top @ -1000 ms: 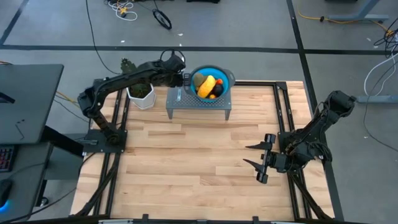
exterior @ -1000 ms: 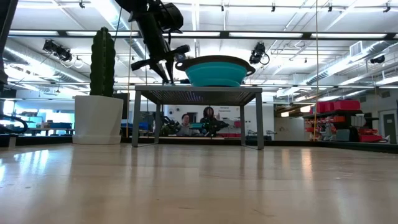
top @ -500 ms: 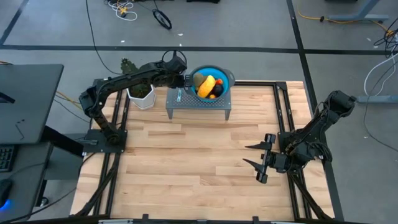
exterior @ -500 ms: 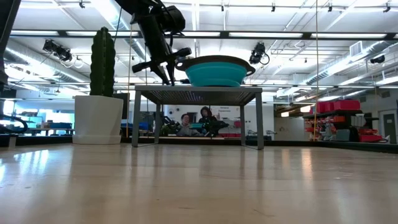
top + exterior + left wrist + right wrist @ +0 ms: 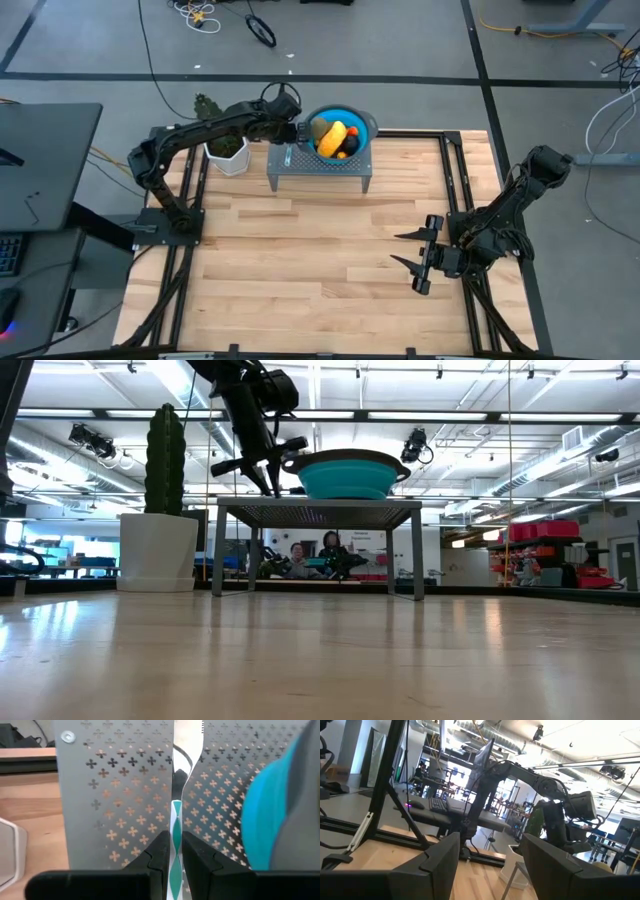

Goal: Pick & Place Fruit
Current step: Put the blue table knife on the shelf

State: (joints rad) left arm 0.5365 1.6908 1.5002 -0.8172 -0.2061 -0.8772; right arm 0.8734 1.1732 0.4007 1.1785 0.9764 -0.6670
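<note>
The fruit point(image 5: 336, 138) lies in a blue bowl point(image 5: 366, 128) on a grey perforated stand point(image 5: 318, 168) at the table's far edge: a yellow-orange oblong, an olive-green piece, orange-red bits and something dark. A thin knife point(image 5: 287, 155) lies on the stand's left part, beside the bowl. My left gripper point(image 5: 287, 133) point(image 5: 176, 857) points down at the stand, shut on the knife. My right gripper point(image 5: 412, 262) point(image 5: 490, 870) waits open above the table's right side, far from the stand. My left gripper pinches the knife by its teal-and-white patterned handle point(image 5: 176, 827) between its two fingers point(image 5: 161, 851). The fingers come from above, slanting down, and lie along the knife. The silver blade point(image 5: 186, 740) runs on ahead of them over the stand's perforated top.
A green cactus in a white pot point(image 5: 226, 152) point(image 5: 160, 510) stands just left of the stand, under my left arm. The bowl point(image 5: 345, 473) sits close to the right of the left gripper point(image 5: 268, 478). Bare wooden table point(image 5: 300, 260) stretches from the stand to the near edge.
</note>
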